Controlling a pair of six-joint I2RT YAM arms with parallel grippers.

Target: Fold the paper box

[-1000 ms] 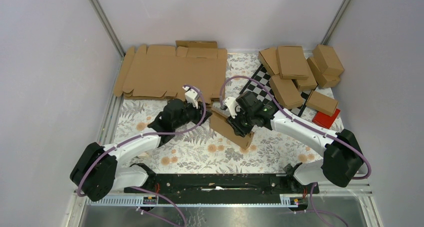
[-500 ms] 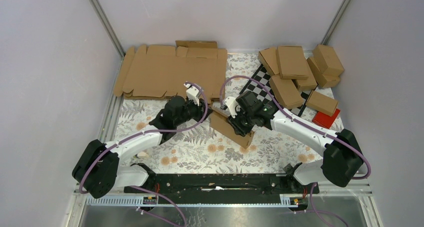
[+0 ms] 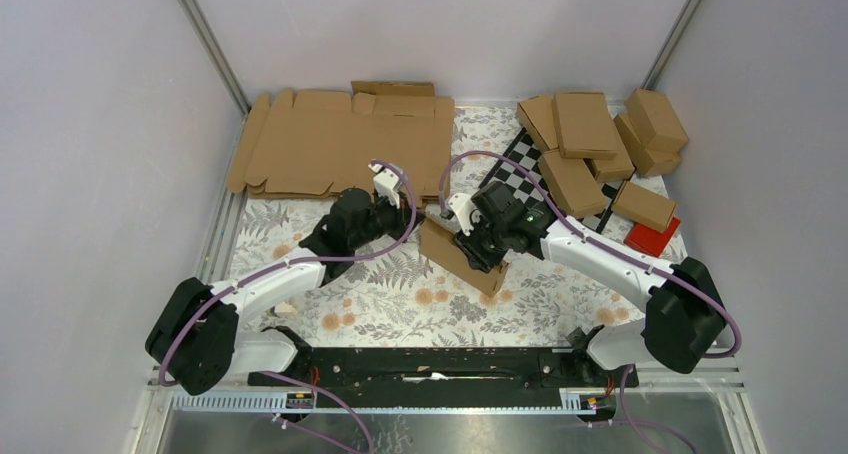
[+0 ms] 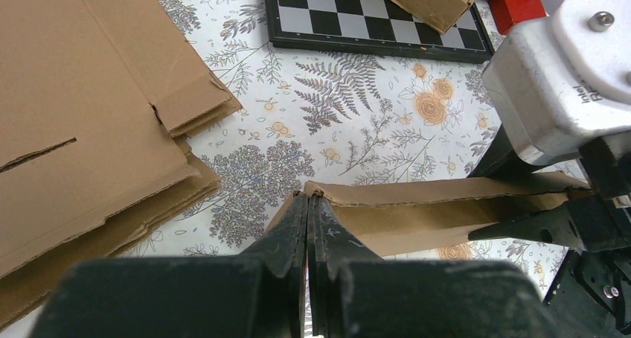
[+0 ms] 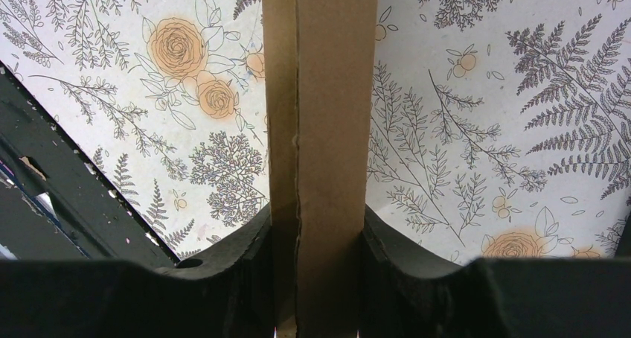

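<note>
Floral mat [image 3: 350, 304]: covers the table's middle between both arms.
Paper box [image 3: 452, 254]: slim brown carton at the mat's centre. Its long axis runs from the far-left end to the near-right end.
Right gripper [image 5: 316, 271]: clamped across the box's narrow width, one finger on each face.
Left gripper [image 4: 307, 208]: fingers pressed together, tips at the box's far-left end corner. Whether they nip a flap edge cannot be told.
Governing relation: the box extends lengthwise away from the left tips. The left arm is nearer that end and is judged to work its flap.
</note>
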